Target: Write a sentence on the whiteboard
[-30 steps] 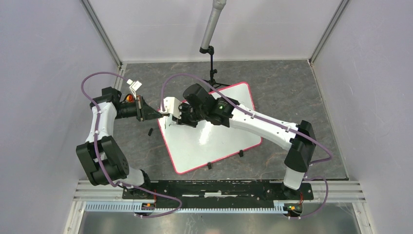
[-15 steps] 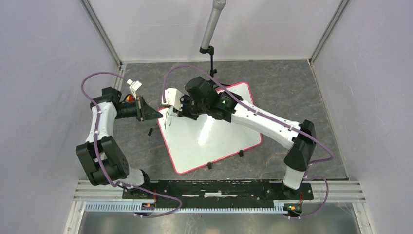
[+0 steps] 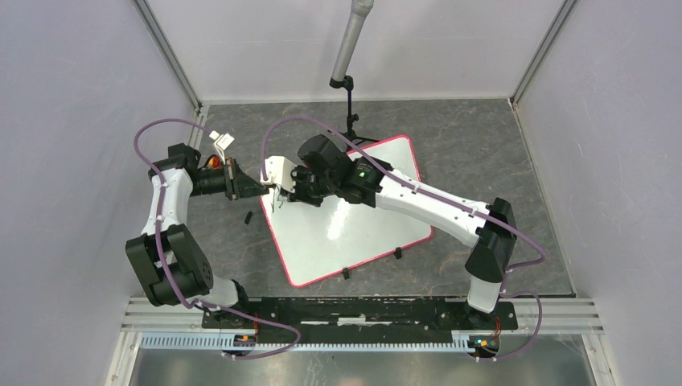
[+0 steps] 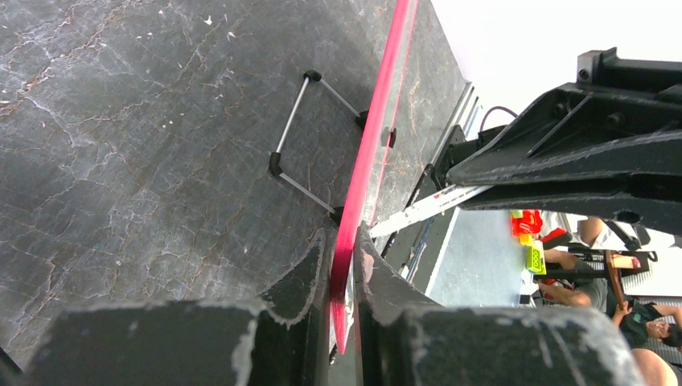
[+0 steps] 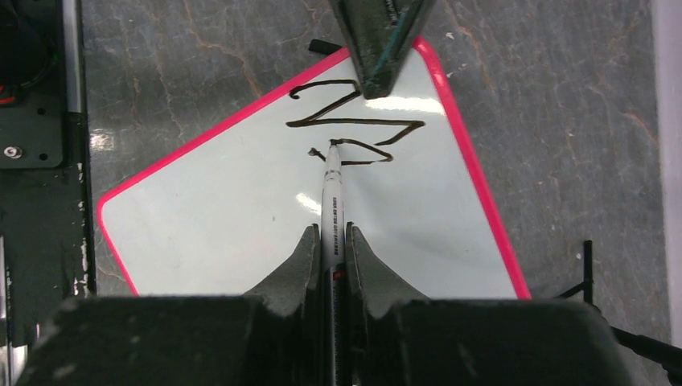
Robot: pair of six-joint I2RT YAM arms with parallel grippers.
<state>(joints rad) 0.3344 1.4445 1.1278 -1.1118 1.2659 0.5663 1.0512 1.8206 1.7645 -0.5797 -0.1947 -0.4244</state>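
Observation:
The whiteboard (image 3: 346, 233) lies at an angle on the dark table, white with a pink-red rim (image 4: 378, 121). My left gripper (image 3: 261, 186) is shut on its left corner; in the left wrist view the rim runs straight between the fingers (image 4: 342, 241). My right gripper (image 5: 331, 233) is shut on a white marker (image 5: 332, 193), whose tip touches the board (image 5: 241, 209). The sentence (image 5: 354, 125) is only a few black zigzag strokes near that corner, just below the left gripper's fingers (image 5: 378, 48). From above, the right gripper (image 3: 281, 191) hides part of the strokes.
A black stand with a grey pole (image 3: 347, 80) rises behind the board. A small black piece (image 3: 248, 217) lies on the table left of the board. Black clips (image 3: 397, 254) sit on the board's near edge. A wire frame (image 4: 306, 129) lies beside the rim.
The right gripper moved away a little with the marker, then came back over the board's left corner. The left arm and the board stayed put.

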